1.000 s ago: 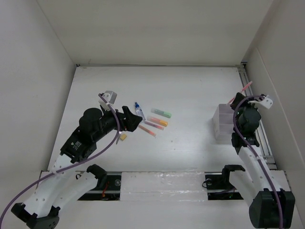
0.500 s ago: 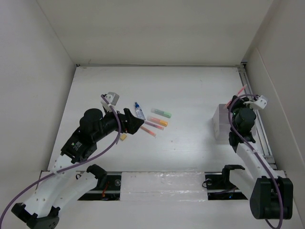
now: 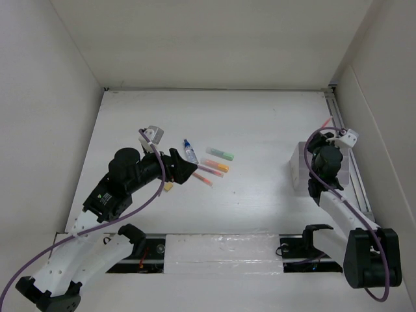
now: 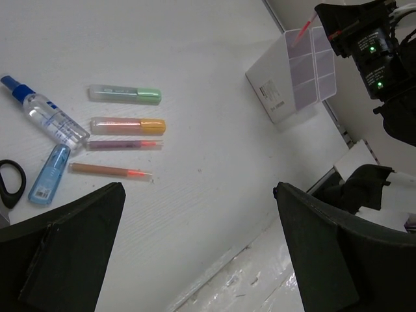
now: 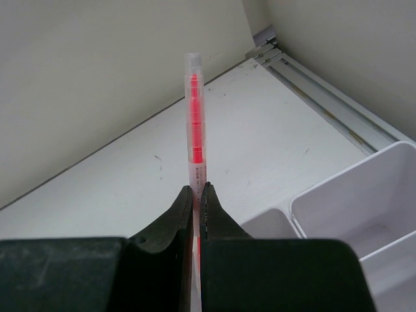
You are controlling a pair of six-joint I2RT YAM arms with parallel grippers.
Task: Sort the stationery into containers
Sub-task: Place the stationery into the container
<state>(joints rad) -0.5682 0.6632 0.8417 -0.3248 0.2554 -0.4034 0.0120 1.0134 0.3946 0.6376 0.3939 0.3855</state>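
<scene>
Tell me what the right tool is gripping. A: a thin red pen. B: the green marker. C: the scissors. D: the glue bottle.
A: the right wrist view shows the right tool shut on a thin red pen, which sticks out well beyond it.

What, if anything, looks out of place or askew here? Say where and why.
Nothing is spilled or broken. One red pen stands out: it sticks out from the shut right gripper by the organiser, not yet in a compartment.
</scene>
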